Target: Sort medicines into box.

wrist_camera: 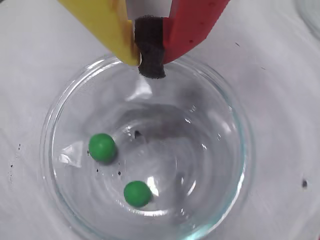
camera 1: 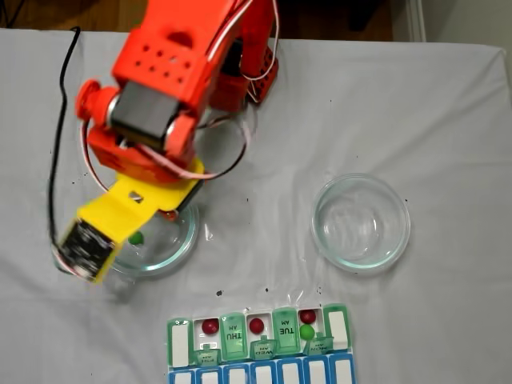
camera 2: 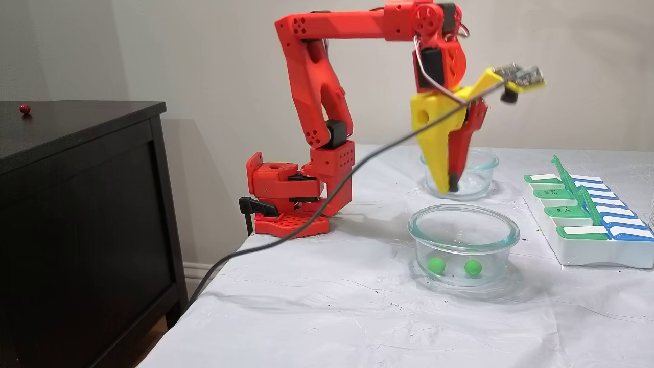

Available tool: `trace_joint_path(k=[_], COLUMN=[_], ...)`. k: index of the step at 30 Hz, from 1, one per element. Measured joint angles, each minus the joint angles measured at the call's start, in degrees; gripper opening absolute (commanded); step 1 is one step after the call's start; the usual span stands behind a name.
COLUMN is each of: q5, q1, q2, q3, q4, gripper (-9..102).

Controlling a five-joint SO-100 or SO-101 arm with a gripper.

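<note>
Arm covers most of the near glass dish point(camera 1: 172, 248) in a fixed view, one green ball point(camera 1: 136, 238) peeking out. Wrist view: two green balls point(wrist_camera: 102, 147) in the dish, tool point(wrist_camera: 150, 60) tips together, holding nothing, above its rim. Pill box point(camera 1: 340, 328) cut off by the frame edge; three red balls point(camera 1: 210, 326), one green point(camera 1: 307, 331) inside. Second dish point(camera 1: 360, 222) on counter point(camera 1: 448, 120).

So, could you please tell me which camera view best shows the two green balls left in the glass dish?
The wrist view: it looks straight down into the round clear glass dish, showing both glossy green balls apart. One fixed view shows them side-on through the glass; in the other, the yellow tool covers all but one.
</note>
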Motion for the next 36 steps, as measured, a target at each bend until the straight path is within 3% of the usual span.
trace_joint_path(k=[6, 11, 19, 22, 36], q5=[-22.2, -30.4, -37.7, -40.0, -45.1], q1=[3.3, 1.9, 1.8, 2.2, 6.1], q2=[-5.9, -12.3, -19.5, -21.1, -31.8], q3=[-2.0, -4.6, -11.4, -13.5, -22.9], q4=[-0.6, -2.3, -0.6, -0.5, 4.9], gripper=[0, 0, 1, 19, 22])
